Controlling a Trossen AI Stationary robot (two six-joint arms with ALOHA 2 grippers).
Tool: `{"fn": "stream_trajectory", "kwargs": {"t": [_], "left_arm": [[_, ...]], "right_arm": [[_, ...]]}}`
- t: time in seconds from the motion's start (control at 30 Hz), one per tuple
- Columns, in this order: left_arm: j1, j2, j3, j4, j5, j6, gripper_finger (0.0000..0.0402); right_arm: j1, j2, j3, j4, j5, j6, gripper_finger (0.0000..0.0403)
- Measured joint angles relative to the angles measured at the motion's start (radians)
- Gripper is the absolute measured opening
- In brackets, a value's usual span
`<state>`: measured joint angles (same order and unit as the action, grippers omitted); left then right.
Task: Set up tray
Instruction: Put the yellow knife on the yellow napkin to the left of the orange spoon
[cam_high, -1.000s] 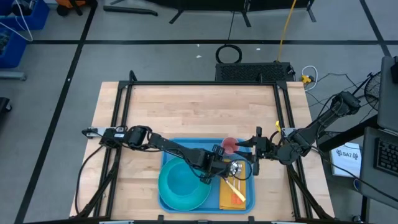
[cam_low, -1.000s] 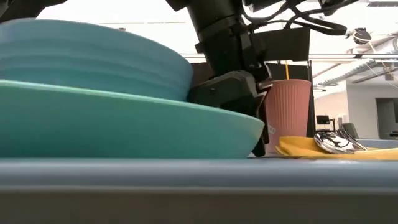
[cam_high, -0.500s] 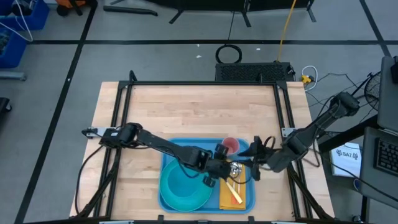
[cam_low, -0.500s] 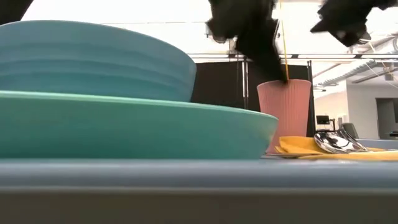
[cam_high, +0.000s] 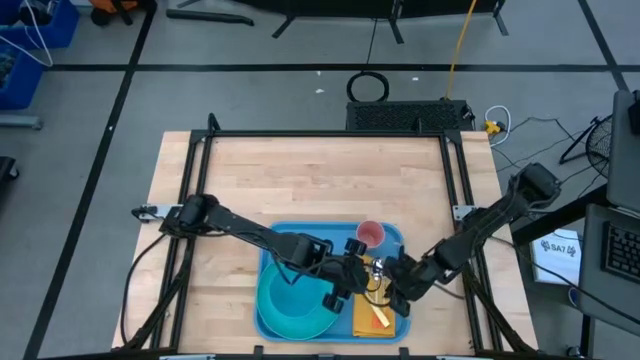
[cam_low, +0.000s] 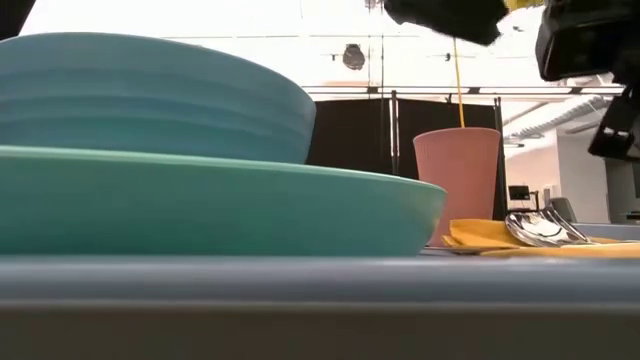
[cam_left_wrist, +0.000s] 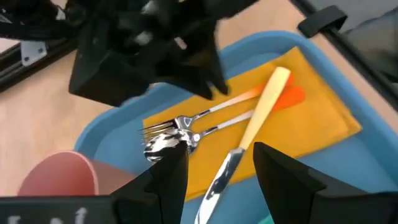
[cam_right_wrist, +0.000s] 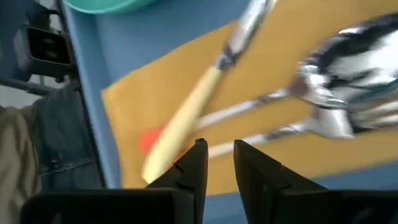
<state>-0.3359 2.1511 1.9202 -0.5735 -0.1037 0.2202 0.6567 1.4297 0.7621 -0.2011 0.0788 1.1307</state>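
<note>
The blue tray (cam_high: 390, 235) lies at the table's near side. On it stand a turquoise plate (cam_high: 270, 318) with a turquoise bowl (cam_high: 290, 292) on it, a pink cup (cam_high: 371, 235), and an orange-yellow napkin (cam_high: 385, 322). On the napkin (cam_left_wrist: 323, 118) lie a fork (cam_left_wrist: 165, 128), a spoon (cam_left_wrist: 160, 147) and a cream-handled knife (cam_left_wrist: 258, 118). My left gripper (cam_high: 350, 284) hangs open above the napkin's far end, next to the bowl (cam_left_wrist: 221, 180). My right gripper (cam_high: 394, 292) hangs above the napkin from the right, its fingers a little apart (cam_right_wrist: 221, 163).
The tray's raised rim (cam_low: 300, 275) runs across the near edge. The cup (cam_low: 458, 180) stands upright just beyond the napkin (cam_low: 560, 245). Bare wooden table (cam_high: 320, 180) lies beyond the tray. Black frame rails (cam_high: 455, 180) run along the table's sides.
My left gripper has risen from tray level between the plate and the cup and gone a little toward the table's near edge, over the cutlery. My right gripper has gone from the tray's right rim toward the near edge and down, over the napkin. The plate and bowl have shifted slightly toward the cup.
</note>
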Motion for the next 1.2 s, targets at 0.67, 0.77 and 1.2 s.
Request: {"fn": "stream_trajectory", "kwargs": {"t": [0.67, 0.77, 1.2], "left_arm": [[-0.035, -0.582, -0.719, 0.634, -0.164, -0.044, 0.0186], [-0.04, -0.612, -0.782, 0.704, -0.215, -0.042, 0.0186], [-0.04, -0.615, -0.819, 0.699, -0.239, -0.017, 0.0186]], "right_arm": [[-0.084, 0.402, 0.481, -0.398, -0.135, -0.166, 0.0068], [-0.094, 0.419, 0.503, -0.406, -0.135, -0.17, 0.0068], [-0.109, 0.423, 0.505, -0.374, -0.172, -0.163, 0.0035]]}}
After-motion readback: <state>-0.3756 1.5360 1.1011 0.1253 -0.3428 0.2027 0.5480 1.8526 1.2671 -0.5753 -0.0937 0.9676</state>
